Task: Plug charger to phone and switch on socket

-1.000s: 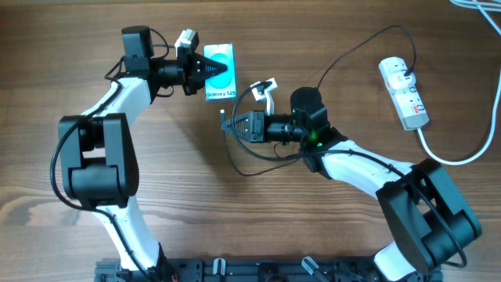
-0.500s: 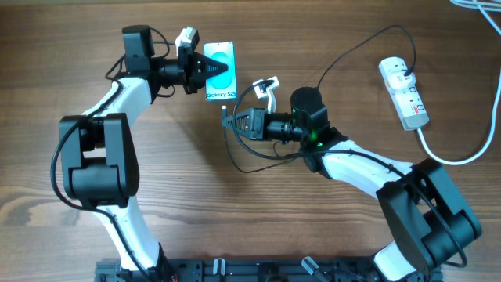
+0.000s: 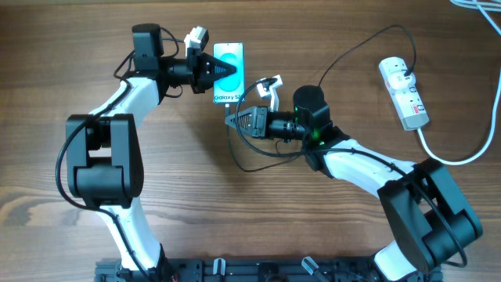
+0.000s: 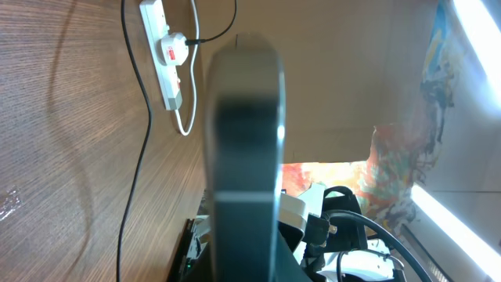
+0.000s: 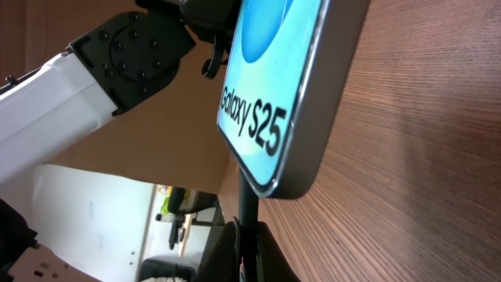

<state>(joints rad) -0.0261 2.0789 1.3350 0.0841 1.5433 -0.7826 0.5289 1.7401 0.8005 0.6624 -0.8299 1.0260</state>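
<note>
My left gripper (image 3: 221, 70) is shut on the phone (image 3: 228, 95) and holds it off the table, teal screen up. In the left wrist view the phone (image 4: 244, 149) shows edge-on between the jaws (image 4: 258, 262). My right gripper (image 3: 234, 120) is shut on the connector end of the black charger cable (image 3: 356, 45). In the right wrist view the connector (image 5: 248, 210) rises from the jaws (image 5: 249, 254) and meets the bottom edge of the phone (image 5: 274, 86); I cannot tell whether it is seated. The white plug (image 3: 404, 77) sits in the socket (image 3: 409, 102) at the far right.
The socket's thick white cord (image 3: 462, 157) runs off the right edge. Slack black cable (image 3: 254, 166) loops on the table under the right gripper. The socket (image 4: 163, 59) and cable (image 4: 139, 149) also show in the left wrist view. The arm bases stand at the front.
The left gripper has carried the phone to the right, toward the right gripper. The right gripper has shifted slightly, and the connector tip is now at the phone's bottom edge.
</note>
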